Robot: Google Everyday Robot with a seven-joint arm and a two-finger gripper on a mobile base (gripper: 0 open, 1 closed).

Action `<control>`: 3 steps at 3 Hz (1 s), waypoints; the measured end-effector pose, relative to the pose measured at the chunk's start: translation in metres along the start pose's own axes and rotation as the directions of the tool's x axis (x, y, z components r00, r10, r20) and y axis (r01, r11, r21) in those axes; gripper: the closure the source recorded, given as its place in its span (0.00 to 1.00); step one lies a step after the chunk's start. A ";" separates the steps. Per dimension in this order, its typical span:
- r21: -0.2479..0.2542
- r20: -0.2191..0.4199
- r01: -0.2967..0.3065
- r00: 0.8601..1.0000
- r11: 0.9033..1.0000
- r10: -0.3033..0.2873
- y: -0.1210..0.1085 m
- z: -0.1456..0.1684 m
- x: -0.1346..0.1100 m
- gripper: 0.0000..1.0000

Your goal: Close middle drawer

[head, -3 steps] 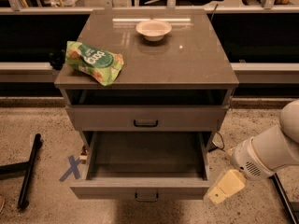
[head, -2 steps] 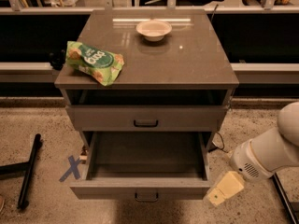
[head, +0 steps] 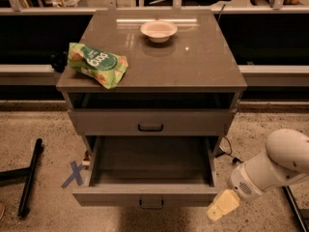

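Observation:
The middle drawer [head: 145,195] of the grey-brown cabinet is pulled far out toward me. Its deep box is empty and a small dark handle sits at the centre of its flat front. The upper drawer front [head: 150,122] above it stands nearly flush, with a dark gap under the cabinet top. The lowest drawer is hidden below the open one. My gripper [head: 222,205], a cream-coloured tip on a white arm [head: 275,168], hangs low at the lower right, just beside the right front corner of the open drawer.
On the cabinet top [head: 193,62] lie a green snack bag [head: 98,64] at the left and a white bowl [head: 158,30] at the back. A blue X mark [head: 73,174] and a black bar [head: 30,182] are on the floor at the left. A cable [head: 227,151] trails at the cabinet's right.
My gripper has moved slightly down and to the left, closer to the open drawer's right front corner. The drawer has not moved.

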State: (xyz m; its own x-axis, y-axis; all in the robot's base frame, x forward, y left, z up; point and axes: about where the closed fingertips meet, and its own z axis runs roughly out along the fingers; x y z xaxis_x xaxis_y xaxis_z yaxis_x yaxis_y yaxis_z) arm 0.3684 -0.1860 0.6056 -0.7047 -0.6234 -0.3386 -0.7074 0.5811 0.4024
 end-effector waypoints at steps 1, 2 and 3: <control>-0.052 -0.019 -0.077 0.997 0.996 0.076 -0.019 0.051 0.028 0.00; -0.082 -0.034 -0.116 0.993 0.990 0.114 -0.027 0.084 0.042 0.00; -0.081 -0.038 -0.143 0.989 0.986 0.141 -0.044 0.120 0.049 0.18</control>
State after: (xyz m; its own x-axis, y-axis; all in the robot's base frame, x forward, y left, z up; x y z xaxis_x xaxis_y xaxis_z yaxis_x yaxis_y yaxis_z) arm 0.3579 -0.1794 0.4691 -0.7946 -0.5552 -0.2458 -0.5925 0.6204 0.5139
